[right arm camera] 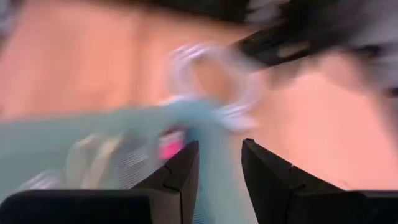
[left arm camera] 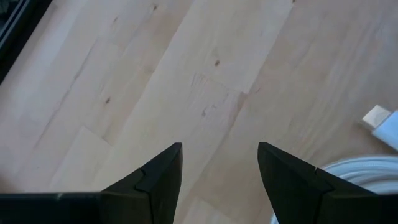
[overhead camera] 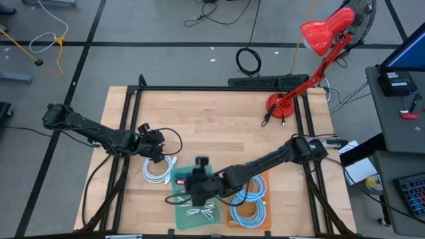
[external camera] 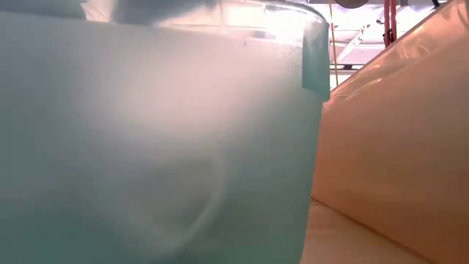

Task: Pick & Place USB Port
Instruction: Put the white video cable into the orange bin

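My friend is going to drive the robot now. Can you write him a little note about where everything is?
Left gripper: open, empty, above bare wood beside the white cable coil.
Right gripper: open, empty, over the green bin.
Green bin holds white cables and something pink; the orange bin beside it holds blue cables.
Done: some cables already binned.
Left: the white coil still lies on the table.

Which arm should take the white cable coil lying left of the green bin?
Probably the left. Its hand is open right beside the white cable coil, which shows at the edge of its wrist view. The right hand is over the green bin, farther from the coil.
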